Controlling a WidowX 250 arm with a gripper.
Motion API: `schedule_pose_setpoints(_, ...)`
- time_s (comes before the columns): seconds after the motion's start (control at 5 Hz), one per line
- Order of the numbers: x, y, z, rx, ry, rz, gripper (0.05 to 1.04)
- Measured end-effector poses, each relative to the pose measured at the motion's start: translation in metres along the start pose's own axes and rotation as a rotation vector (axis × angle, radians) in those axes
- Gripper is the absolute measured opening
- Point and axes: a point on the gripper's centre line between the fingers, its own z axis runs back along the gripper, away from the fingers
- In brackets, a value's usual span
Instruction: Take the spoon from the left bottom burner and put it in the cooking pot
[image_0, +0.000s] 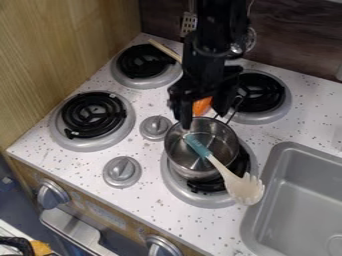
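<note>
Rounded knob (162, 246) fronts the speckled tabletop (153, 200); released and spread, the tool (208, 112) hangs near the shiny metal pot (192, 172), where the pasta spoon (229, 177) leans, toothed head outside.

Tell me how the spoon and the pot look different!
The spoon is long and thin, but the pot is round and hollow. The spoon is cream and teal with a toothed head, while the pot is shiny silver. The spoon leans slanting over the rim, head outside; the pot sits on a burner.
</note>
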Motion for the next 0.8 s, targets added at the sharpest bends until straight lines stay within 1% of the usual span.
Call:
schedule_pose_setpoints(0.2,0.021,0.003,0.009,-0.055,-0.092,-0.106,1.000)
schedule_pose_setpoints(0.4,0.046,0.010,0.003,-0.094,-0.133,-0.226,1.000)
schedule_pose_setpoints(0.6,0.063,0.020,0.000,-0.114,-0.127,-0.349,1.000)
schedule_pose_setpoints(0.8,0.086,0.027,-0.006,-0.134,-0.176,-0.530,1.000)
